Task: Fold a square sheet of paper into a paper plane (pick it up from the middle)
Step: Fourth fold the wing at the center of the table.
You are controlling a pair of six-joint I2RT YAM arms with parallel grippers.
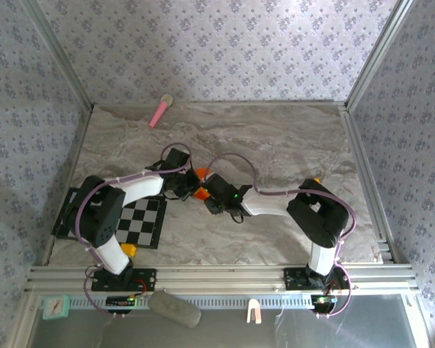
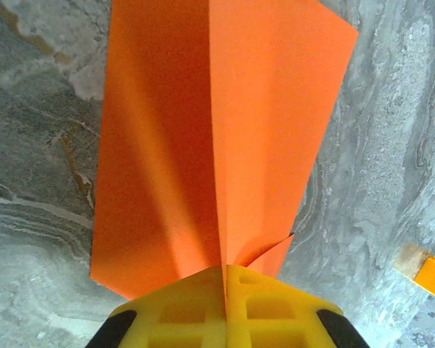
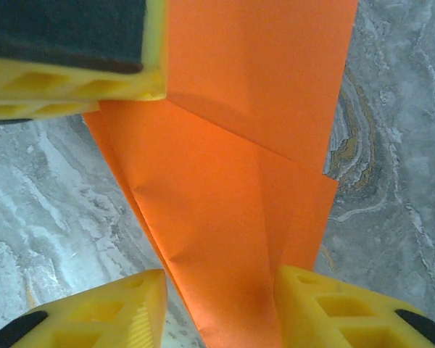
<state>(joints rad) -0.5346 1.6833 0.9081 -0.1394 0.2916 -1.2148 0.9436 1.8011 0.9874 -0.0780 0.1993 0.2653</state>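
Yellow left gripper [image 2: 225,279] is shut on the crease of the square sheet of paper [image 2: 203,145], lifted over the middle of the marble table [image 1: 290,138]. Around the sheet the right gripper [image 3: 221,290] stands half open, one finger each side. It should, I judge, close slowly, squarely on the fold.

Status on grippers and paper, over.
Left gripper shut on creased orange paper sheet. Right gripper open, straddling it. Pink stick lies far behind, not obstructing.
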